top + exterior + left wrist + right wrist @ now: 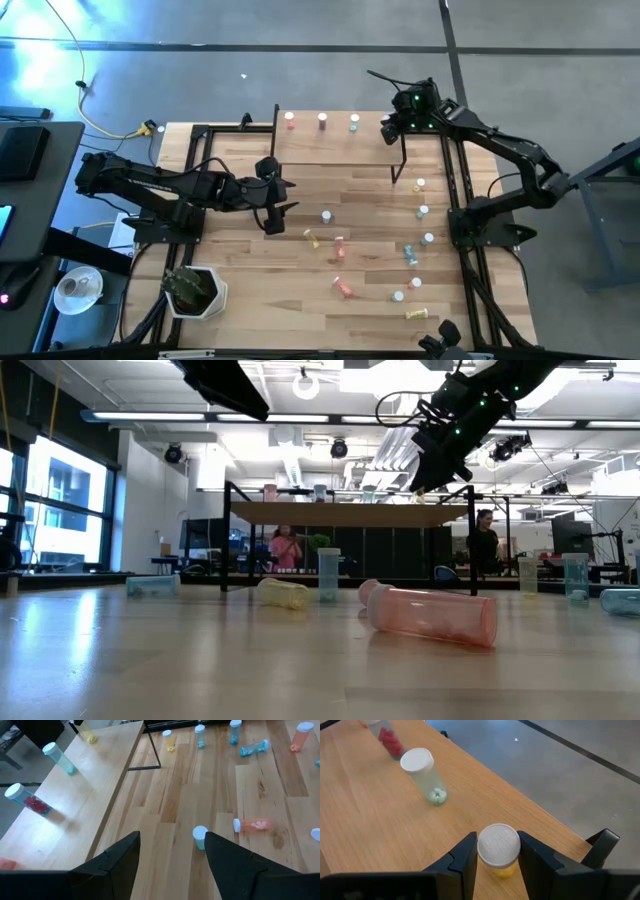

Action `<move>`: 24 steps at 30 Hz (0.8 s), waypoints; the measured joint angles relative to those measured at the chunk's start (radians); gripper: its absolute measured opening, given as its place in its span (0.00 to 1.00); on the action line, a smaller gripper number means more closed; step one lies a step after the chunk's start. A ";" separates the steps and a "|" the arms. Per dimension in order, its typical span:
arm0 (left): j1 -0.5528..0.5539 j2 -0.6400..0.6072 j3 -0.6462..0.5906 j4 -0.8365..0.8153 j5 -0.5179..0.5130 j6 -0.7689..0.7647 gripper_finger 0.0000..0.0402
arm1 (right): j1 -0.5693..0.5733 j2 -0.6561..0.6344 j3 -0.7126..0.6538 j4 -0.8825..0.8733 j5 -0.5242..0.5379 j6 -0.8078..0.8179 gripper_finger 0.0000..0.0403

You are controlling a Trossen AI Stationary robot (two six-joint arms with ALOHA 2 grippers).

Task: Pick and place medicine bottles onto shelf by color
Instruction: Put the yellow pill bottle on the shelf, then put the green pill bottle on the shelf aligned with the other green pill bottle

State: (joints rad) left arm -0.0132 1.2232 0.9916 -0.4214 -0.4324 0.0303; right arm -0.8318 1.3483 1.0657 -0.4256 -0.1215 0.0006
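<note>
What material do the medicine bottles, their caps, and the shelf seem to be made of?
The pink bottle lying on the table looks like translucent tinted plastic: light passes through its body. The cap of the yellow bottle held by the right gripper seems matte white plastic with raised lettering on top. The shelf top looks like light wood, with visible grain and a smooth finish; its legs appear to be thin black metal, probably.

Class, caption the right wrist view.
Right gripper holds a yellow bottle above the shelf.

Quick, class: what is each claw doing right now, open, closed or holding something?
Left claw: open, empty, above the tabletop.
Right claw: closed on a yellow bottle over the shelf.
</note>
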 joint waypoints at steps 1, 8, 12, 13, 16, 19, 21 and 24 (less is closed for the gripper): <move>0.000 0.000 0.000 0.000 0.000 0.000 0.53 | 0.000 0.000 0.000 0.000 0.000 0.000 0.28; 0.000 0.000 0.000 0.000 0.000 0.000 0.53 | 0.000 0.000 0.000 -0.003 0.000 0.000 0.30; 0.000 0.000 0.000 0.000 0.000 0.000 0.53 | 0.001 0.000 -0.001 -0.013 0.001 -0.005 0.35; 0.000 0.000 0.000 0.000 0.000 0.000 0.53 | 0.001 0.000 -0.001 -0.014 0.001 -0.005 0.37; 0.000 0.000 0.000 0.000 0.000 0.000 0.53 | 0.001 0.000 -0.001 -0.010 0.001 -0.004 0.42; 0.000 0.000 0.000 0.000 0.000 0.000 0.53 | 0.001 0.000 -0.001 -0.007 0.001 -0.004 0.47; 0.000 0.000 0.000 0.000 0.000 0.000 0.53 | 0.001 0.000 -0.001 -0.006 0.001 -0.004 0.48; 0.000 0.000 0.000 0.000 0.000 0.000 0.53 | 0.001 -0.002 -0.001 -0.005 0.004 0.000 0.49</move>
State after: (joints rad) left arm -0.0132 1.2232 0.9916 -0.4213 -0.4328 0.0303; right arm -0.8310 1.3466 1.0645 -0.4301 -0.1173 0.0006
